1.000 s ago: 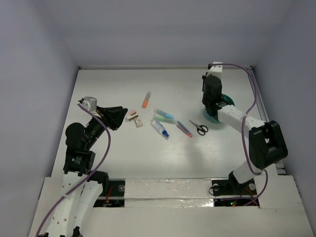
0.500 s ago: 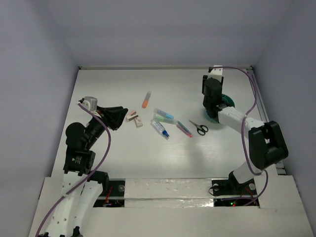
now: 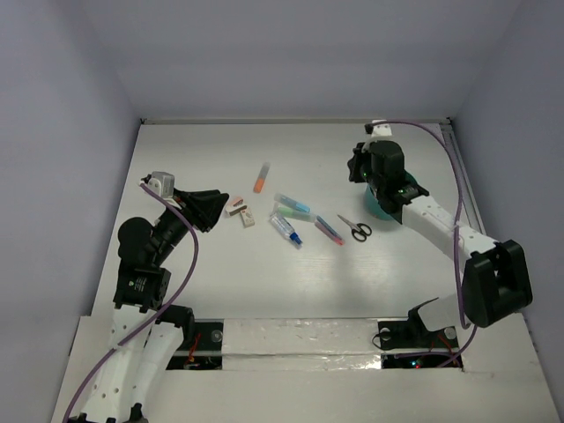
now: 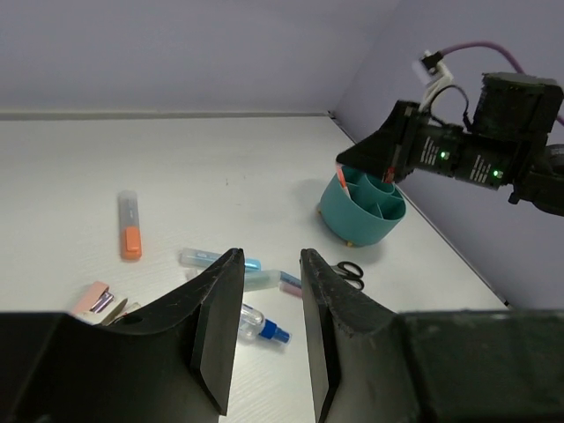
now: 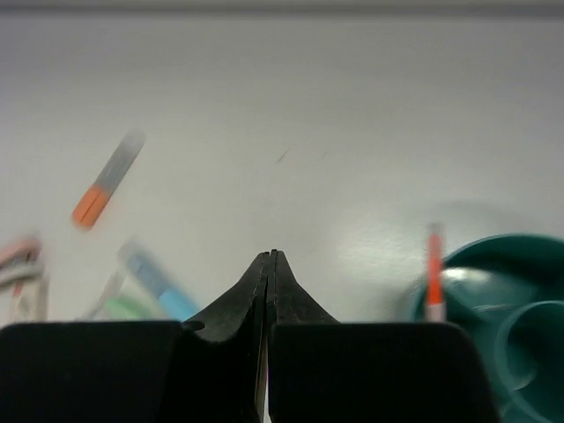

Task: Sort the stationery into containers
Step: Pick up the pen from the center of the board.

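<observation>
Right end effector (image 5: 268,261) was clenched, fingertips pressed together with nothing between them, hovering over the worktop (image 3: 220,264) just left of the teal cup (image 5: 480,260). The cup sat at the right side of the worktop, partly hidden under the right arm in the top view. One red pen (image 5: 434,275) stood inside the cup, leaning on its near rim. Left end effector (image 4: 269,335) was released, jaws parted and empty, held above the left side of the worktop and pointing at the erasers (image 3: 240,210). The rest of the stationery lay loose mid-worktop. Orange marker (image 3: 261,178) lay alone toward the back. Blue highlighter (image 3: 293,205) and green highlighter (image 3: 296,215) lay side by side, with the blue-capped clear pen (image 3: 286,230) just in front of them. Pink pen (image 3: 329,231) lay to their right, and the black-handled scissors (image 3: 355,228) were nearest the cup, not touching it.
</observation>
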Controlling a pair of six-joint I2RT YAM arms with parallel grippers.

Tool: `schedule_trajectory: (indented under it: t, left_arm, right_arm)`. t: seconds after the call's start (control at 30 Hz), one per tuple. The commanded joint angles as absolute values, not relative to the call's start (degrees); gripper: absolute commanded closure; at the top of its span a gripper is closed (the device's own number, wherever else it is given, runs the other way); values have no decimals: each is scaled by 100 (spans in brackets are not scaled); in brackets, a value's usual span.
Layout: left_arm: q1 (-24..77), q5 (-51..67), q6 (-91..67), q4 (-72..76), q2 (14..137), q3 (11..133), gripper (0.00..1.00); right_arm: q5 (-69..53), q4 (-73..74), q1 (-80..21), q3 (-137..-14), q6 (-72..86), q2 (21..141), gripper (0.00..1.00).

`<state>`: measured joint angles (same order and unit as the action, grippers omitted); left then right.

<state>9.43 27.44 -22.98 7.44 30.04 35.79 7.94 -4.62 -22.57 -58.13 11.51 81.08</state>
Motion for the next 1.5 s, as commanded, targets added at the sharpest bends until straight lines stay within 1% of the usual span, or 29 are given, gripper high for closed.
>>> schedule_trajectory:
  t: [0.0,0.07,0.17,0.2,0.27,0.3,0.47,0.6,0.7,1.0,1.47]
  left_arm:
    - [976,2865,-2294,1055,3032,3683,71]
    - [976,2865,-2285,1055,3032,3683,71]
    - [976,2865,-2294,1063,3023,3683,71]
    - [976,2874,-2294,1063,3023,3683,71]
    - [976,2865,-2285,1063,3032,3674,71]
    - [976,2874,-2294,1063,3041,3674,71]
    - [976,2883,-2285,1063,3032,3674,71]
    - [976,2900,-2294,1055,3015,3674,71]
    - [976,2909,-2294,1063,2988,3674,71]
    - [976,2944,-2320,1090,3006,3665,71]
    - [976,2936,-2320,1081,2971,3674,71]
  right_arm:
    - [-668,561,-2697,-5897,1345,8288,100]
    - [-546,948,-2891,-5871,1222,8367,99]
    - [-229,1177,-3102,-5722,1169,8446,77]
    - [-289,1230,-3103,-5687,1178,8516,64]
    - [-386,1423,-3216,-5695,1152,8595,57]
    - [-378,1485,-3321,-5704,1099,8709,55]
    - [-89,1696,-3393,-5844,1081,9175,56]
    - [220,1740,-3393,-6046,1090,9509,64]
    - [316,1740,-3393,-6178,1099,9738,67]
    - [439,1608,-3393,-6249,1107,9756,67]
    - [518,1723,-3393,-6741,1028,10388,69]
